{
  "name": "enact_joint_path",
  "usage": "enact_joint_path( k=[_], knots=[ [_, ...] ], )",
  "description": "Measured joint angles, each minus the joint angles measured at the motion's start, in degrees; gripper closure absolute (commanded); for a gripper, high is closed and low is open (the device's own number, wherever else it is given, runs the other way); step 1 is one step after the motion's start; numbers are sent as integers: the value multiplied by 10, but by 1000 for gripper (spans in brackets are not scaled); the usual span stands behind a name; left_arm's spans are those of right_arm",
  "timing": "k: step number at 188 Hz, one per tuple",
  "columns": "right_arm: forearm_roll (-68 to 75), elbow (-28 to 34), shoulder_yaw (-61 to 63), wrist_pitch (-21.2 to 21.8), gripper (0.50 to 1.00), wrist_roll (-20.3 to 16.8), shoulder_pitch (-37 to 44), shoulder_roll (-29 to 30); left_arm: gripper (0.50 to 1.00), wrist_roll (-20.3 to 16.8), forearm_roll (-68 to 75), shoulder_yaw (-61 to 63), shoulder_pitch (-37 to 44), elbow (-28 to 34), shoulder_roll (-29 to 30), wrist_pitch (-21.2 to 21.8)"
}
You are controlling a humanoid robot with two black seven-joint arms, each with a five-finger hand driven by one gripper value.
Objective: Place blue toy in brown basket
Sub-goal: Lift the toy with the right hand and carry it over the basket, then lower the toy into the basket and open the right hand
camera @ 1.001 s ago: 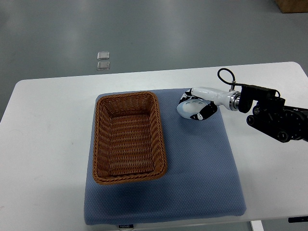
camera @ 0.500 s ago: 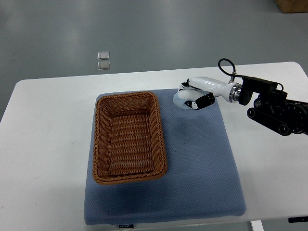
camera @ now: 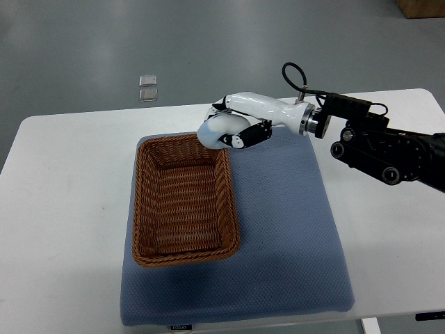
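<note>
We reached in from the right edge with our right arm (camera: 375, 146), a black jointed assembly ending in a white wrist section with a looped black cable (camera: 295, 75) above it. Our right hand (camera: 233, 129) sat over the far right corner of the basket (camera: 185, 200), above its rim. The fingers (camera: 252, 134) were curled around a pale, rounded object, the toy (camera: 214, 130), which looked whitish-blue in this view. The toy was held clear of the basket floor, at the corner and partly overlapping the rim line from above; we could not tell whether it touched the wicker.

The basket was brown woven wicker, rectangular, with its long axis running away from us. It rested on the left half of a blue mat (camera: 292, 236). The mat lay on a white table (camera: 62, 229). The right half of the mat was bare beneath the arm.

Beyond the table, on the grey floor (camera: 208, 42), two small clear squares (camera: 148, 87) lay one just behind the other, well apart from the work area.
</note>
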Motion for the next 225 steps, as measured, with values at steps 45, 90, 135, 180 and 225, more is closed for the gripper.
enact_joint_path(
  k=[45,90,135,180,225],
  knots=[
    [-8,-7,-11,23,1000,-25,8,82,500,0,0,0,0,0,0,0],
    [-12,-31,-52,17,1000,-82,5,134,500,0,0,0,0,0,0,0],
    [-7,-33,-65,17,593,-91,-4,136,500,0,0,0,0,0,0,0],
    [-1,-34,-58,15,591,-91,-21,135,500,0,0,0,0,0,0,0],
    [88,-34,-11,22,589,-91,-38,96,500,0,0,0,0,0,0,0]
  ],
)
